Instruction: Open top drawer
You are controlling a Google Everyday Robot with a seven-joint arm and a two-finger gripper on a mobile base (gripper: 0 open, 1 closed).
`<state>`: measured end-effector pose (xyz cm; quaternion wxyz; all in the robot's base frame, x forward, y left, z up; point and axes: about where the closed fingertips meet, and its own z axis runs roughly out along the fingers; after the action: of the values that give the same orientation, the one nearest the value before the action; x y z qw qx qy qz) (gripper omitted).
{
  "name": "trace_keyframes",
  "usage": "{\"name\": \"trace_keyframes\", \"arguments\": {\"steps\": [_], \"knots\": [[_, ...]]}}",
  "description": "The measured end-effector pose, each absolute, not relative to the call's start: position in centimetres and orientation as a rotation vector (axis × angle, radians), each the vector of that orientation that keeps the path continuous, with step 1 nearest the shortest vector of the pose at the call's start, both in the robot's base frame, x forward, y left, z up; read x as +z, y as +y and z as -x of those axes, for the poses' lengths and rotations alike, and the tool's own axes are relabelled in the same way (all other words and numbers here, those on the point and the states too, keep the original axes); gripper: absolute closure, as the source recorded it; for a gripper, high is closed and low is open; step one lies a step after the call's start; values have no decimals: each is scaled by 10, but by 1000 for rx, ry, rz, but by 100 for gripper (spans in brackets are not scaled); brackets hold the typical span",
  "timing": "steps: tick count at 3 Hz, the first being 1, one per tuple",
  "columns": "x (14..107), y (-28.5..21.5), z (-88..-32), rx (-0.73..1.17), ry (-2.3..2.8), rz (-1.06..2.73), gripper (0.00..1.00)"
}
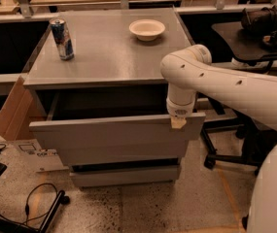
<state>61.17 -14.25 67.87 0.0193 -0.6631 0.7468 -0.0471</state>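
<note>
jutting top drawer (113, 137); tool (178, 123) at front

The top drawer (113, 136) has a smooth, matt grey front. The counter (109, 57) looks like dull grey metal with a faint sheen. At its 10 o'clock stands a glossy metal can (61, 32), and at 1 o'clock a matt pale bowl (147, 29). The gripper (178, 123), tan and matt under a smooth white plastic arm (225, 84), sits on the drawer front's top edge, toward 3 o'clock.
</note>
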Motion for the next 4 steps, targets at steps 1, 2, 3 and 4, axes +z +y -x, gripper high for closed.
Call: {"name": "trace_keyframes", "arguments": {"steps": [1,2,3,4], "knots": [[684,-143,-612,-146,2318,2058,41],[685,-143,-612,-146,2318,2058,19],[684,-143,-611,-144,2320,2060,0],[684,-143,-611,-144,2320,2060,0]]}}
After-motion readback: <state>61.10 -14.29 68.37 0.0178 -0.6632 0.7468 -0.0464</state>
